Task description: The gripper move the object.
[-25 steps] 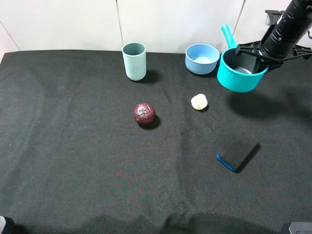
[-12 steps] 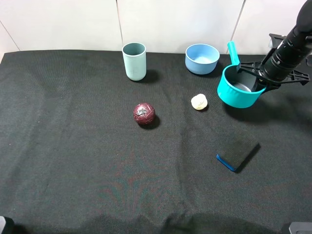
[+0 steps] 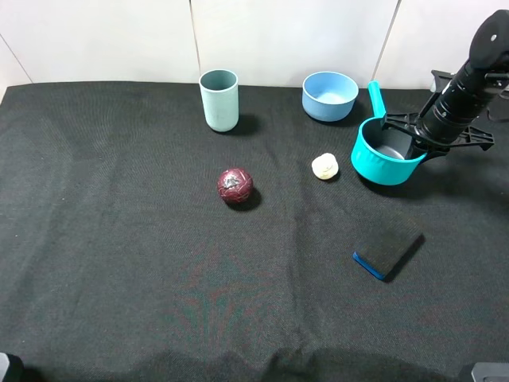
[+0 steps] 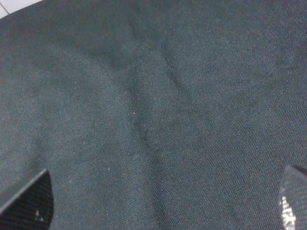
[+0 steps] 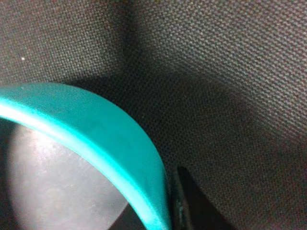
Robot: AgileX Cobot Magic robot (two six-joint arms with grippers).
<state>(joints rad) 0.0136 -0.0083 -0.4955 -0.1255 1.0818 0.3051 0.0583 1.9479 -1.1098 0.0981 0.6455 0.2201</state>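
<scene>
At 2 o'clock just above the black cloth [image 3: 119, 263], the teal saucepan [image 3: 382, 165] is being lowered upright, handle [image 3: 374, 91] toward 12 o'clock, light-blue bowl [image 3: 329, 95] at its 10 o'clock. On the pan's 3 o'clock rim the right gripper [image 3: 419, 146] is clamped; wrist view shows 1 finger [image 5: 192, 208] against the outer wall. Over the cloth, the left gripper [image 4: 160, 201] hangs with 2 fingertips [image 4: 24, 201] spread wide, grasping nothing.

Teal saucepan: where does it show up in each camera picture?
Exterior high: saucepan at the right, beside the bowl.
Left wrist: not in it, only cloth.
Right wrist: its teal rim curves across, close up.
Shared landmark: the black cloth.
</scene>
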